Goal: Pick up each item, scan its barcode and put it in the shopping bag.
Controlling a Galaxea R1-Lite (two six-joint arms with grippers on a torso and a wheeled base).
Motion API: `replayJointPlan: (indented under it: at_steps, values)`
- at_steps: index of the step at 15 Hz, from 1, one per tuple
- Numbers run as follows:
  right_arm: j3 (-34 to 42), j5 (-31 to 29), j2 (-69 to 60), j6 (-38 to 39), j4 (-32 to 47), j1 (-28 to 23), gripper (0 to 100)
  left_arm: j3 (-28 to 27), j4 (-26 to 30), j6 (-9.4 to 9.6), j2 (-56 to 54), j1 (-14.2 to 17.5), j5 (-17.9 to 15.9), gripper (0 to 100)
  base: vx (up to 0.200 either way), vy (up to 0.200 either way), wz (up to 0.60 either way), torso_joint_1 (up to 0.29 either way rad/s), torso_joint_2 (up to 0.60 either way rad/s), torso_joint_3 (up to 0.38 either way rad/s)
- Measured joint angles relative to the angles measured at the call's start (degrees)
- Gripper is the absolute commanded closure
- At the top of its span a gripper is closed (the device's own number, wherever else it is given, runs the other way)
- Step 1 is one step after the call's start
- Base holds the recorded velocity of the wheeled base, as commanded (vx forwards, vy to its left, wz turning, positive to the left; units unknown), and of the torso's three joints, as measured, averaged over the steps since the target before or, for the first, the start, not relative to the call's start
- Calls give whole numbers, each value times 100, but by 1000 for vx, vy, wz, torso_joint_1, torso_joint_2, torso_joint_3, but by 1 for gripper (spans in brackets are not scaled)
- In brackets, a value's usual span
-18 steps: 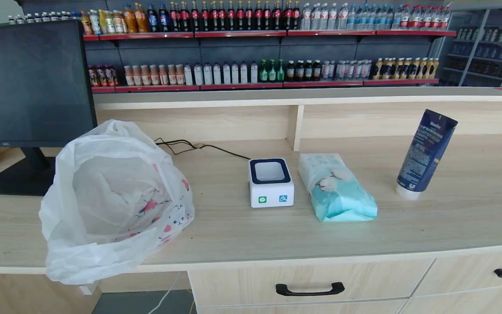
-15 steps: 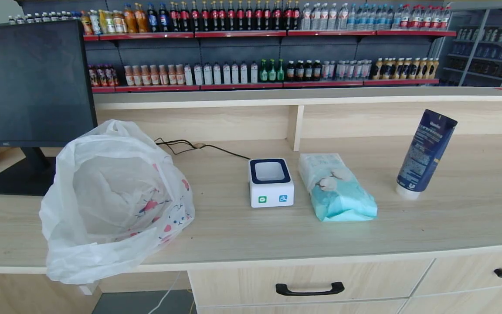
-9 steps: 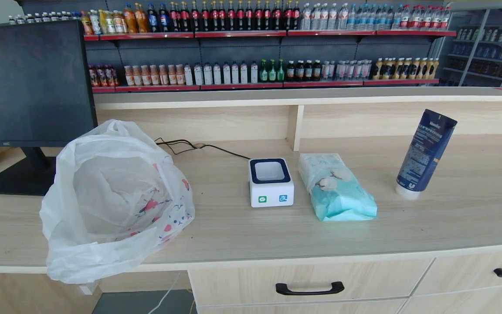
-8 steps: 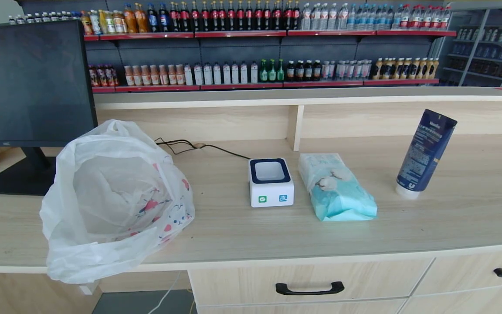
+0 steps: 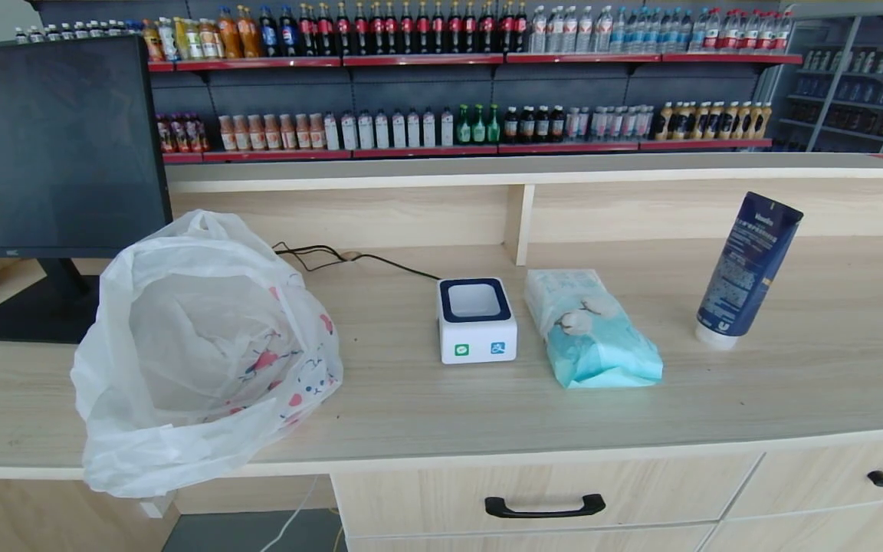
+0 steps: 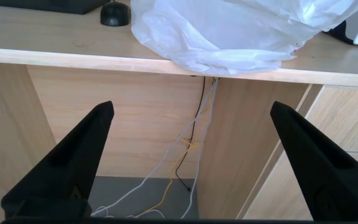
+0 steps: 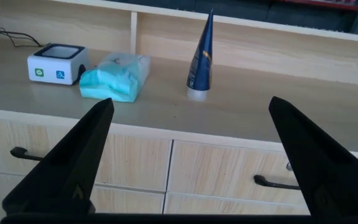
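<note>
A white plastic shopping bag [image 5: 196, 353] with red prints lies open on the counter's left and hangs over the front edge; its underside [image 6: 235, 31] faces the left wrist camera. A white scanner box [image 5: 477, 320] [image 7: 56, 63] with a dark-framed window sits mid-counter. Right of it lies a teal tissue pack [image 5: 591, 330] [image 7: 117, 76]. A dark blue tube [image 5: 748, 268] [image 7: 201, 56] stands on its white cap farther right. My left gripper [image 6: 191, 134] is open below the counter edge, under the bag. My right gripper [image 7: 188, 127] is open, held in front of the counter, about level with its top.
A dark monitor [image 5: 54, 153] stands at the counter's back left, with a cable [image 5: 349, 259] running to the scanner. A raised ledge [image 5: 533, 170] backs the counter. Drawers with black handles [image 5: 545, 507] are below. Wires [image 6: 185, 162] hang under the counter.
</note>
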Motion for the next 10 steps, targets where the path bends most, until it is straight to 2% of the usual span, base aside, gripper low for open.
replayJointPlan:
  at_steps: [5, 10]
  values:
    - [-894, 5, 1152, -747, -18, 4, 0, 0, 0, -7, 0, 2, 2, 0, 0, 0, 0, 0, 0, 0]
    - [-1191, 13, 2200, -1281, -152, 22, 0, 0, 2, -10, 0, 2, 2, 0, 0, 0, 0, 0, 0, 0]
